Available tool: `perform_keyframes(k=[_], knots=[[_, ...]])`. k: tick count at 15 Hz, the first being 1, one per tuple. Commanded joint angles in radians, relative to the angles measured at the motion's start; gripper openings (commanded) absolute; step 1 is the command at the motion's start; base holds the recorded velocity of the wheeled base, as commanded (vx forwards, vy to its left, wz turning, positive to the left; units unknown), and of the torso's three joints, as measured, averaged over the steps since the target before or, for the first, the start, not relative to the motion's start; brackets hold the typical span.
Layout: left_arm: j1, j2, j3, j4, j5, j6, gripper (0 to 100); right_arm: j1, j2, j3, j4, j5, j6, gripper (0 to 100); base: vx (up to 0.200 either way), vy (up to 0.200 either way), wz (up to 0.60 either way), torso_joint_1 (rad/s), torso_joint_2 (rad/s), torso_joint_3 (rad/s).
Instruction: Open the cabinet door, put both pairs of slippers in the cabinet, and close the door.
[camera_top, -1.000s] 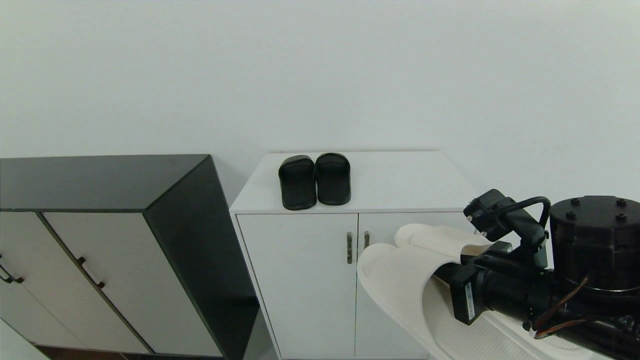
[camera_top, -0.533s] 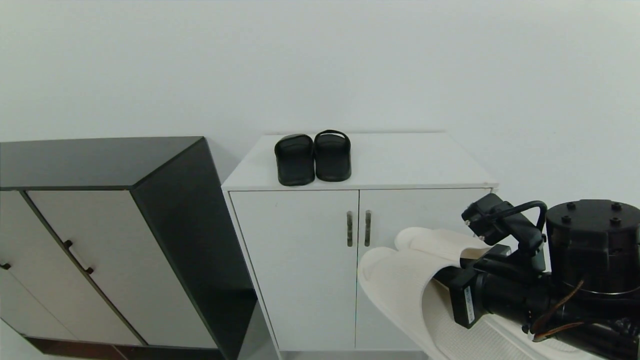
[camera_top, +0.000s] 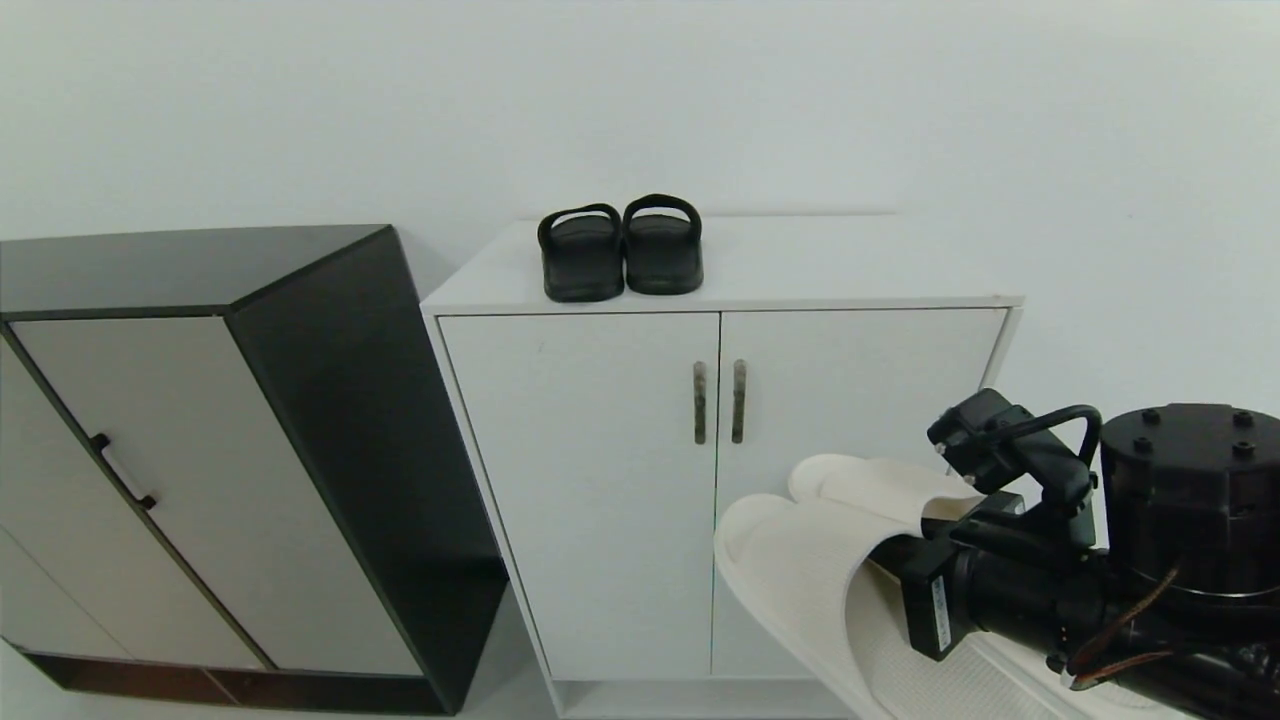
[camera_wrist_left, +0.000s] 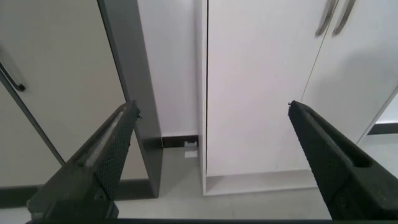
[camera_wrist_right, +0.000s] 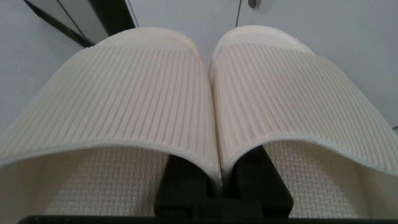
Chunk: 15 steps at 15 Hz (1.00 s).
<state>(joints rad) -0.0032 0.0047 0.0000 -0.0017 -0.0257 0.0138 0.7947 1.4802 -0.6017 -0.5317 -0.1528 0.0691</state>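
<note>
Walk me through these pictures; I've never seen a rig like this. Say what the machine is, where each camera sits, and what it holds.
This is a two-armed robot on wheels. The wide picture comes from a camera on its head, facing a white cabinet with both doors shut. A pair of black slippers sits on top; a dark cabinet stands to its left. The other two pictures come from cameras on the wrists. One looks past the left gripper, open and empty, at the cabinet's lower part. The other looks over the right gripper, which pinches a pair of white slippers together.
</note>
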Motion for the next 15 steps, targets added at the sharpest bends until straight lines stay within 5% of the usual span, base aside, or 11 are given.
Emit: perform_keyframes(k=[1, 4, 5, 7, 10, 11, 13, 15], knots=[[0.000, 0.005, 0.000, 0.000, 0.000, 0.002, 100, 0.003, -0.008, 0.013, -0.004, 0.001, 0.000, 0, 0.000, 0.000, 0.00, -0.154, 0.48, 0.325], [0.000, -0.003, -0.002, -0.008, 0.033, 0.008, 100, 0.005, -0.011, 0.022, -0.008, 0.001, -0.003, 0, 0.000, 0.000, 0.00, -0.141, 0.47, 0.331], [0.000, 0.054, -0.133, 0.005, 0.030, 0.014, 100, 0.005, -0.017, 0.026, -0.019, 0.001, -0.023, 0, 0.000, 0.000, 0.00, -0.129, 0.47, 0.349], [-0.009, 0.221, -0.321, 0.037, -0.011, -0.081, 100, 0.006, -0.017, 0.028, -0.019, 0.001, -0.025, 0, 0.000, 0.000, 0.00, -0.107, 0.46, 0.349], [-0.017, 0.419, -0.374, 0.002, -0.280, -0.181, 100, 0.009, -0.031, 0.051, -0.021, 0.001, -0.032, 0, 0.000, 0.000, 0.00, -0.069, 0.44, 0.364], [-0.017, 0.457, -0.374, -0.029, -0.312, -0.181, 100, 0.009, -0.037, 0.056, -0.019, 0.001, -0.037, 0, 0.000, 0.000, 0.00, -0.041, 0.44, 0.393], [-0.037, 0.638, -0.377, -0.210, -0.470, -0.183, 100, 0.011, -0.040, 0.057, -0.019, 0.004, -0.043, 0, 0.000, 0.000, 0.00, -0.027, 0.39, 0.361], [-0.052, 0.793, -0.407, -0.300, -0.534, -0.179, 100, 0.015, -0.032, 0.060, -0.019, 0.004, -0.043, 0, 0.000, 0.000, 0.00, -0.002, 0.15, 0.149]])
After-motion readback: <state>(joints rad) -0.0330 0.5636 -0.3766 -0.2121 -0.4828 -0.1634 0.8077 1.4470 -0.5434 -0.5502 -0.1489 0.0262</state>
